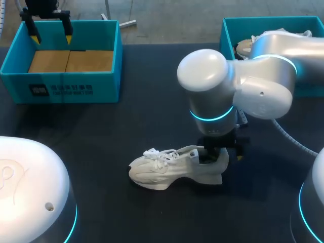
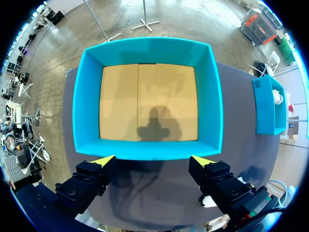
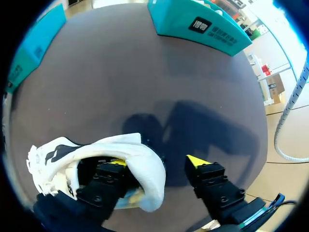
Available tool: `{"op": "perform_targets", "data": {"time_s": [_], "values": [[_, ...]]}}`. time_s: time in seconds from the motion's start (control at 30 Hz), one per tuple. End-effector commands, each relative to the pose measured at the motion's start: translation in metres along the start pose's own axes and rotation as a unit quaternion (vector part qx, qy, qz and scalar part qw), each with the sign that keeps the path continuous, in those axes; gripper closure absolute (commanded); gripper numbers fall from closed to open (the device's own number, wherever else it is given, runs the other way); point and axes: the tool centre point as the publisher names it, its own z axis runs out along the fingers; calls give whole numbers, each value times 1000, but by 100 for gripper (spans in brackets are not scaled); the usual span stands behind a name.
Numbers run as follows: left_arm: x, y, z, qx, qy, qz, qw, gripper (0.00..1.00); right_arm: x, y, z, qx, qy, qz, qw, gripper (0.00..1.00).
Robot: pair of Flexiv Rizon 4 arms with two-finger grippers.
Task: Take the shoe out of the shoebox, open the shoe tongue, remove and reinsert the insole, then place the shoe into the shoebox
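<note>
**A:** The shoe (image 1: 172,168) sits upright on the table (image 1: 152,116), toe toward your left side and well apart from the box (image 1: 61,86).

**B:** And your right gripper (image 3: 157,163)?

**A:** It's spread open across the heel. One finger is inside the collar and the other is outside, not touching. Close off-centre and you'll likely crush the heel or tip the shoe.

**B:** Left gripper (image 1: 51,36)?

**A:** Open, holding nothing, over that box.

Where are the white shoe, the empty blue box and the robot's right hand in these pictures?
white shoe (image 1: 167,172), head view, on its side, mid-length.
empty blue box (image 1: 61,88), head view, on its front wall.
right hand (image 3: 158,162), right wrist view, midway between its yellow fingertips, at the shoe's heel.
</note>
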Motion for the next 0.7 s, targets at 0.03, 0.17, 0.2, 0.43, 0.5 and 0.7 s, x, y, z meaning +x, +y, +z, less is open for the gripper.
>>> {"op": "perform_targets", "data": {"time_s": [0.03, 0.17, 0.2, 0.43, 0.5, 0.7], "values": [[0, 0, 0, 0, 0, 0, 1000, 0, -8, 0, -16, -9, 7, 1, 1000, 0], [0, 0, 0, 0, 0, 0, 1000, 0, -12, 5, -32, 1, 20, 13, 1000, 0], [0, 0, 0, 0, 0, 0, 1000, 0, -13, 6, -36, 8, 20, 15, 1000, 0], [0, 0, 0, 0, 0, 0, 1000, 0, -22, 11, -60, 20, 51, 14, 998, 0], [0, 0, 0, 0, 0, 0, 1000, 0, -26, 13, -67, 26, 67, 13, 997, 0], [0, 0, 0, 0, 0, 0, 1000, 0, -39, 15, -84, 8, 121, -45, 992, 0]]}}
